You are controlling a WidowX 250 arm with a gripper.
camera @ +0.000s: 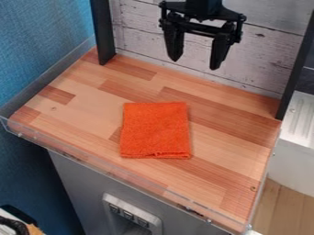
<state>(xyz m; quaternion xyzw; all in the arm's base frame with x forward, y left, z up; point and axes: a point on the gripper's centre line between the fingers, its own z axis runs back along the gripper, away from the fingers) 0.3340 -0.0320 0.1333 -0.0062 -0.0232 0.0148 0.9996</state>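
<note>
- Camera view: hanging with black tapered fingers (175, 46) open, beyond folded rectangular orange cloth (155, 131) lying centrally on wood-patterned surface (230, 142).
- For a clean grip, best straddle a fold, pinch softly.

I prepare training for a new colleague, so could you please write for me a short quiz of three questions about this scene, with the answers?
1. True or false: the gripper is open, with nothing between its fingers.
2. Where does the cloth lie?
A) in a bowl
B) on the counter
C) on a stove
3. Fill in: the colour of the cloth is ____.

Key: 1 true; 2 B; 3 orange.
</note>
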